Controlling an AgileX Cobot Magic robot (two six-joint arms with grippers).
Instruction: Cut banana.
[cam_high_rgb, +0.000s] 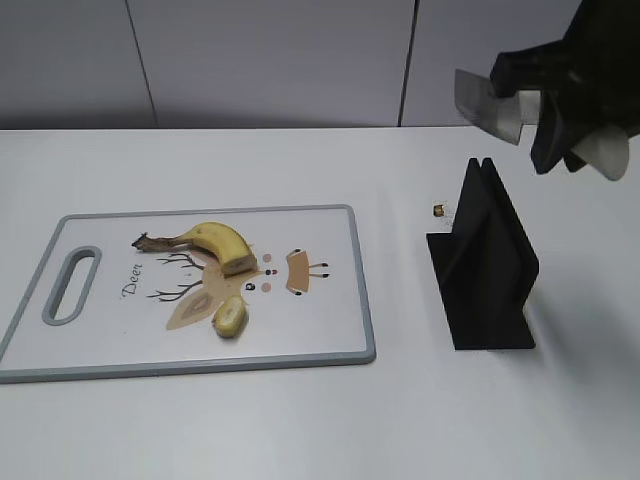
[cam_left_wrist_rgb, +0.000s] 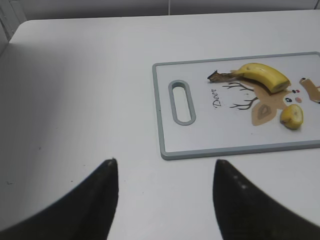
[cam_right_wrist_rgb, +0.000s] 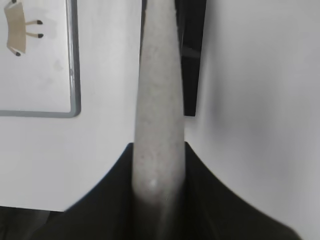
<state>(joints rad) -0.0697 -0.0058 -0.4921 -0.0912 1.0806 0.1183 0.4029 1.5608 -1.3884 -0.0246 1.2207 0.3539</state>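
Observation:
The banana (cam_high_rgb: 218, 243), a short yellow stub with a dark stem and pale cut end, lies on the white cutting board (cam_high_rgb: 320, 330); it also shows in the left wrist view (cam_left_wrist_rgb: 262, 76). A small loose yellow chunk (cam_high_rgb: 231, 317) lies in front of it on the board, also seen in the left wrist view (cam_left_wrist_rgb: 291, 116). My right gripper (cam_high_rgb: 545, 105) is shut on the pale handle of a knife (cam_right_wrist_rgb: 159, 100), held high above the black knife stand (cam_high_rgb: 485, 262); the grey blade (cam_high_rgb: 485, 105) points left. My left gripper (cam_left_wrist_rgb: 165, 162) is open and empty over bare table, left of the board (cam_left_wrist_rgb: 165, 125).
The black stand shows under the knife handle in the right wrist view (cam_right_wrist_rgb: 192, 60), with the board's corner (cam_right_wrist_rgb: 72, 75) at left. A tiny dark-yellow scrap (cam_high_rgb: 439, 210) lies on the white table by the stand. A grey wall runs along the back.

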